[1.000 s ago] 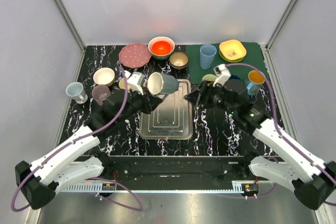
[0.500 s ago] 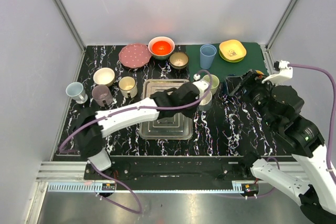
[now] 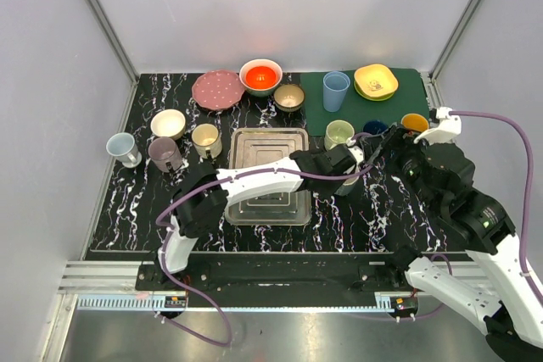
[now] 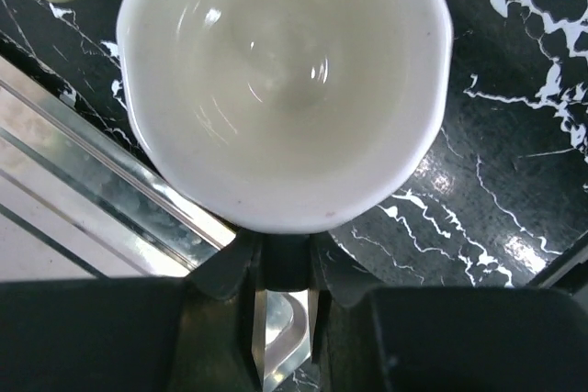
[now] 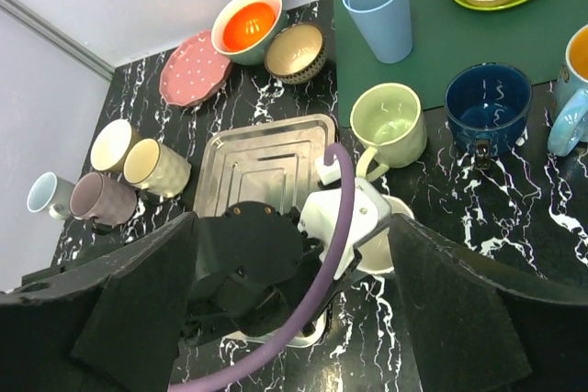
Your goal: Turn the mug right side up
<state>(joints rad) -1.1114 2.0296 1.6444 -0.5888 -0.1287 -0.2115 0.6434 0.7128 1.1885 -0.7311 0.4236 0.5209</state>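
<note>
Glossy wht faceted mug [image 4: 285, 80], rim up

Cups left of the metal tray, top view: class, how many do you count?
4. Light blue cup at the far left; cream cup at the back; mauve cup in front of it; pale yellow cup nearest the tray. None seems hidden.

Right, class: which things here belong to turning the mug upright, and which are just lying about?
Job: white mug; left gripper holding it.
Lying about: metal tray; green mug; blue cup; orange bowl; pink plate.
</note>
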